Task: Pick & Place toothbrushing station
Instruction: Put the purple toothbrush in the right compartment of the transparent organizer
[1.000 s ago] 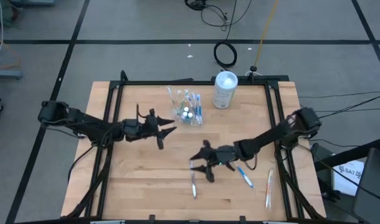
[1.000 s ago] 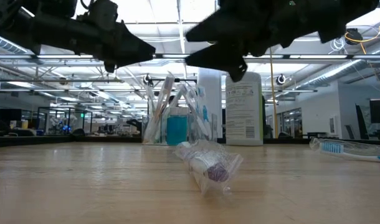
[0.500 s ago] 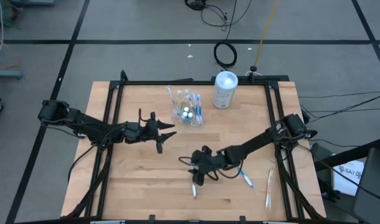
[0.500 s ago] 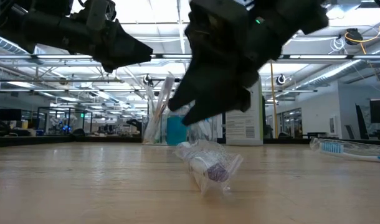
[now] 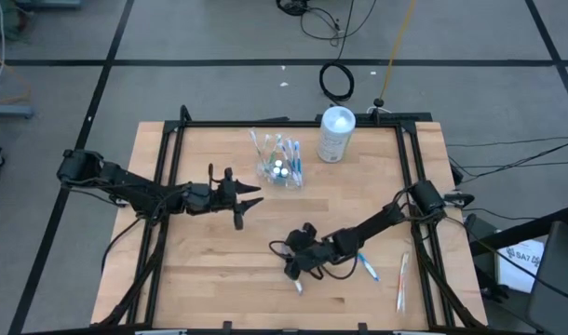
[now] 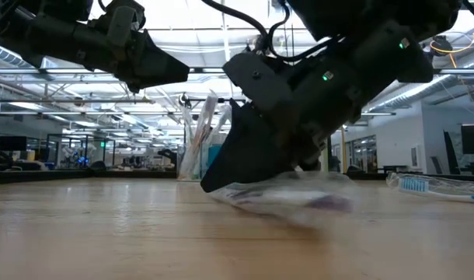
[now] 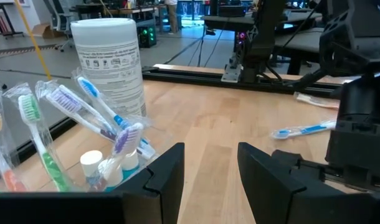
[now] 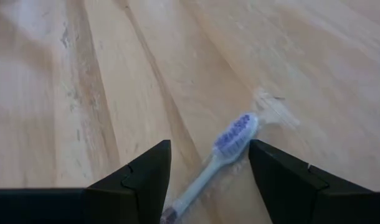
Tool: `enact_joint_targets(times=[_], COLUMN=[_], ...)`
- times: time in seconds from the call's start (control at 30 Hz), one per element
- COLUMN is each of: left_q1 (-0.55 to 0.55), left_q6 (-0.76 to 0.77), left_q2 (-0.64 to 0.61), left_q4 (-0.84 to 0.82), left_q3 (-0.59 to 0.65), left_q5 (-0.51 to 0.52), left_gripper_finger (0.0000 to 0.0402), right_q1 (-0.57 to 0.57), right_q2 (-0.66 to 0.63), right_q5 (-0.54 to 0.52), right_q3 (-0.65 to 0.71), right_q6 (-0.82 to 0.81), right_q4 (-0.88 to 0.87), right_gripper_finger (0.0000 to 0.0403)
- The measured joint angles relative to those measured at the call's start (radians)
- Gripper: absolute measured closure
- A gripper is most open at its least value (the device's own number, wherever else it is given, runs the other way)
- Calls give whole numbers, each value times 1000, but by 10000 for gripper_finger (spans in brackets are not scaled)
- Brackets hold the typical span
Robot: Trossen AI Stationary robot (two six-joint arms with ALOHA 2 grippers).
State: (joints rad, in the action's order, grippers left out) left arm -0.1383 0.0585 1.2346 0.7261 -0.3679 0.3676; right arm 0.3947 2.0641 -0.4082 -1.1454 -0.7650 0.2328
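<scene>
Right claw down over a loose wrapped toothbrush, tumbler already well stocked

Nearest, the right gripper sits low at the table with its fingers spread wide, and the wrapped toothbrush lies flat on the wood between them, not yet gripped. Just beyond it to its outer side lie a blue toothbrush and another wrapped one, both unplaced as well. Farther off, the left gripper hovers with its fingers parted and empty, near the clear tumbler, which already holds several brushes and small white-capped bottles. By my reckoning, three brushes remain. The white container stands behind.
</scene>
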Motion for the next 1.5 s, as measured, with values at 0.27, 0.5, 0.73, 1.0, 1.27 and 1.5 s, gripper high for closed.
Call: enact_joint_targets(times=[0.27, 0.5, 0.73, 1.0, 1.27, 1.5], left_q1=[0, 0, 0, 0, 0, -2], left_q6=[-1, -3, -3, 0, 65, 145], left_q2=[0, 0, 0, 0, 0, 0], left_q4=[-13, -33, -47, -57, -139, -188], left_q3=[0, 0, 0, 0, 0, 0], left_q5=[0, 0, 0, 0, 0, -1], left_gripper_finger=[250, 250, 250, 250, 250, 250], right_q1=[-2, -5, -23, -73, -126, -160], right_q2=[24, 24, 26, -68, -328, -442], right_q5=[-9, -17, 2, 66, -106, -437], right_q3=[-2, 0, 2, 8, 6, 114], right_q6=[147, 211, 205, 319, 521, 947], right_q4=[-10, -23, 13, 27, -100, 509], right_gripper_finger=[214, 305, 387, 393, 398, 398])
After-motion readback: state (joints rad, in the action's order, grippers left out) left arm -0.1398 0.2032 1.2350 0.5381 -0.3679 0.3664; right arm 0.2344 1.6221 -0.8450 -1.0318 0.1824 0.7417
